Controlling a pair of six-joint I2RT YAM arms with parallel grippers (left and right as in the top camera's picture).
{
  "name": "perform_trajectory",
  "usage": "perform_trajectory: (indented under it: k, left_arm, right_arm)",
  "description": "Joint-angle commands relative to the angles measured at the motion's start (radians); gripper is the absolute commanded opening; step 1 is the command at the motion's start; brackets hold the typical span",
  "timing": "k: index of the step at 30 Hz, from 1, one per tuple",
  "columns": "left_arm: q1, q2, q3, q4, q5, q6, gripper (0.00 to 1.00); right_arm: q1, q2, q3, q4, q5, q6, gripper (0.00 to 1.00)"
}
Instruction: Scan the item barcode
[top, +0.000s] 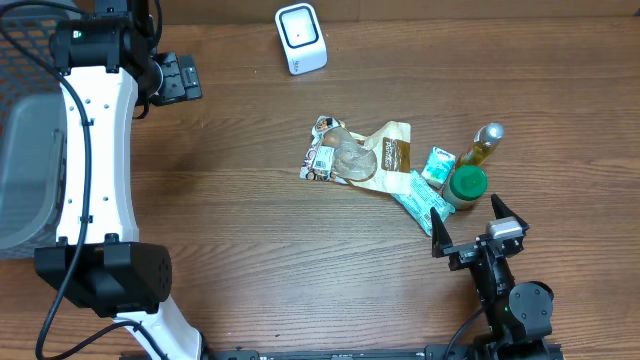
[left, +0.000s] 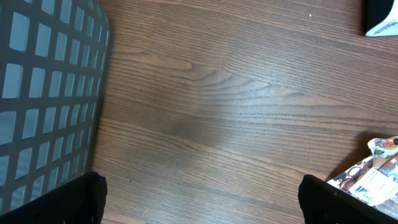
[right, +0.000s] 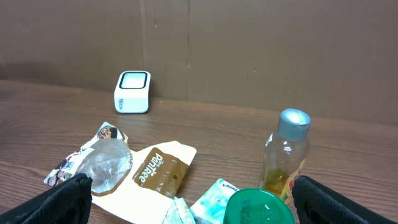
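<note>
Overhead first: the white scanner (top: 301, 38) stands at the far edge of the table (top: 250, 230), window up, presumably so a barcode can be passed over it. The goods lie heaped well to the near right of the scanner and nothing is lifted yet. There is a clear-fronted snack packet (top: 325, 158) with a white barcode sticker facing up and a brown panel (top: 392, 150), a teal pack (top: 437, 165), a green-lidded jar (top: 467, 186) and a bottle (top: 483, 145). The left gripper (top: 183, 78) hangs to the left of the scanner beside the grey basket (top: 25, 150), likely the drop-off. The right gripper (top: 468, 225) sits on the near side of the heap, pointing towards the scanner. On the left wrist view, the fingers (left: 81, 199) sit in opposite bottom corners, spread wide over bare wood with nothing between them. The packet's sticker peeks in at lower right, with print too small to read, and the scanner's corner shows at top right. On the right wrist view, the jaws are likewise fully apart and empty. They frame the heap with the scanner beyond it, a sensible line for picking one item. The brown panel's lettering looks like "PanTree". The teal pack's word is too small to make out, and the bottle's label is turned away.
</note>
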Motion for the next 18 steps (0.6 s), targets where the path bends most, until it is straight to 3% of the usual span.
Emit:
perform_trajectory:
  k: [1,18]
  left_arm:
    - [-0.01,-0.015,0.012,0.001,-0.002,-0.01,1.0]
    - [-0.014,0.006,0.012,0.001,-0.002,-0.01,1.0]
  right_arm:
    - [-0.008,-0.01,-0.01,0.005,0.014,0.003,1.0]
    - [-0.008,-0.01,-0.01,0.005,0.014,0.003,1.0]
